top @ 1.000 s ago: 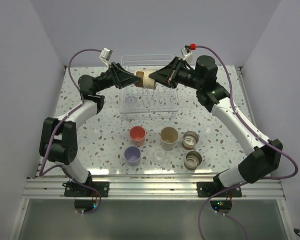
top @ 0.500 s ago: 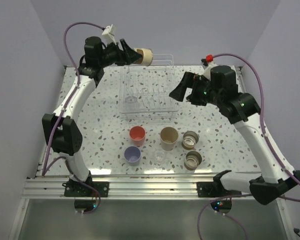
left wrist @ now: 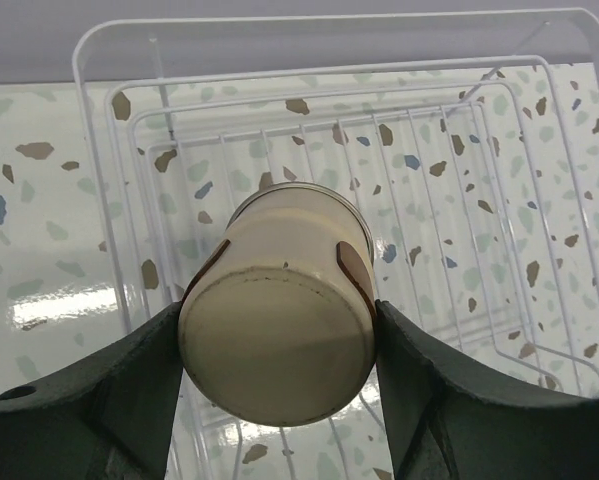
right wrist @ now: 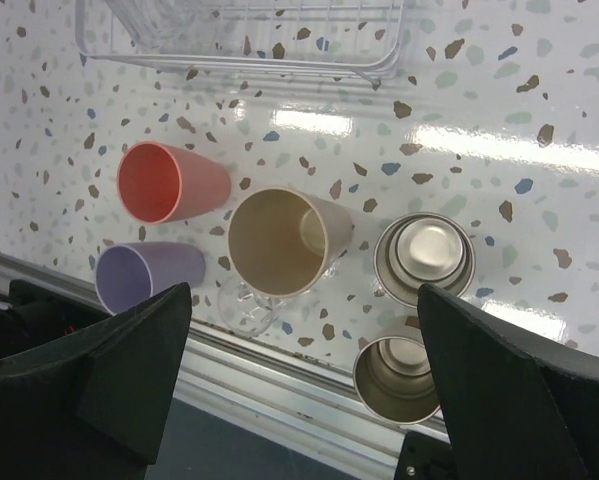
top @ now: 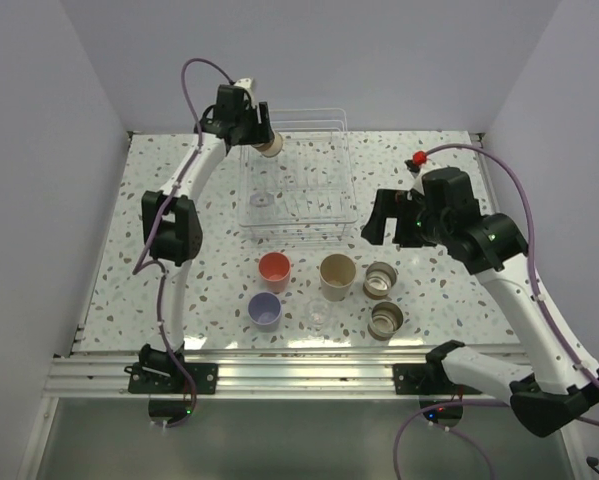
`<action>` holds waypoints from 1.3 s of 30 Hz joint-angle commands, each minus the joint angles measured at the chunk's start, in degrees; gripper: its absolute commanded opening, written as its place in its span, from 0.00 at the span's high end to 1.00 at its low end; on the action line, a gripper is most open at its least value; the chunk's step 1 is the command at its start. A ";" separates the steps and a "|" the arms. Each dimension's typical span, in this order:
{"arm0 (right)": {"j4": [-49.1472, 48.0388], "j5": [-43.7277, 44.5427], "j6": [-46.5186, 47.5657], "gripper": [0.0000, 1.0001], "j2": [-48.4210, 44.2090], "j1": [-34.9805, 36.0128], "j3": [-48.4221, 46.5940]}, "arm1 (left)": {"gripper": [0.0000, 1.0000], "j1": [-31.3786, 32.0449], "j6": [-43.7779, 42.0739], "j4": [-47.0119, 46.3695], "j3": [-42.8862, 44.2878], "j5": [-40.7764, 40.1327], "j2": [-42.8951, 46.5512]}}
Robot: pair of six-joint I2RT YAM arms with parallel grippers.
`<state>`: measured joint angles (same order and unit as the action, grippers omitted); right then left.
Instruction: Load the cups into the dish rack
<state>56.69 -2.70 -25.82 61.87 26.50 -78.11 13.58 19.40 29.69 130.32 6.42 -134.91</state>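
Since half a second before, the left gripper [top: 264, 143] had turned at the far-left corner of the dish rack [top: 345, 190]. Its fingers were clamped on a tan brown-rimmed cup [left wrist: 276, 325] held over the wires. The right gripper [top: 387, 232], fingers apart, had dropped lower, just right of the rack.

table [top: 219, 270] — white speckled terrazzo top | aluminium rail [top: 299, 375] — near edge | walls [top: 379, 60] pale lavender
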 commanded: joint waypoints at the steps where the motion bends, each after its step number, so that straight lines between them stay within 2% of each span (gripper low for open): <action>1: -0.52 2.61 0.78 0.02 2.81 -0.31 -0.20 | 1.00 -0.05 -4.28 -3.58 4.42 -4.65 -0.35; 7: 2.20 4.19 1.30 0.02 14.94 -0.40 -9.51 | 1.00 -0.05 -4.55 -5.70 4.41 -7.63 -3.69; 14: 3.25 2.96 1.12 0.02 24.08 -0.31 -13.90 | 1.00 -0.14 -2.79 -7.45 9.60 -8.44 -9.57; 20: -0.87 1.91 4.29 0.02 24.36 -0.49 -13.22 | 0.81 -0.22 -4.63 -9.30 9.25 -9.49 -9.32; 21: -1.22 2.17 4.64 0.02 24.18 -0.49 -13.04 | 0.80 -0.22 -5.15 -9.30 8.64 -9.75 -8.97; 25: -3.07 2.35 5.69 0.02 21.64 -0.84 -10.33 | 0.86 0.04 -7.00 -7.90 7.49 -10.90 -6.86; 29: -5.97 2.52 7.28 0.02 18.30 -1.54 -5.75 | 1.00 0.83 -8.24 -6.23 4.95 -12.13 -4.40; 36: -6.94 2.52 10.35 0.02 14.87 -2.86 -2.76 | 1.00 2.41 -8.59 -3.50 0.64 -12.04 -1.58; 39: -6.85 2.44 10.62 0.02 13.46 -3.21 -1.70 | 1.00 2.76 -8.59 -1.66 1.51 -11.87 -2.28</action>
<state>51.72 -0.10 -17.34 77.80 23.79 -80.53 16.03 12.29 26.15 131.39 -3.97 -140.53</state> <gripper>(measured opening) 0.983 0.704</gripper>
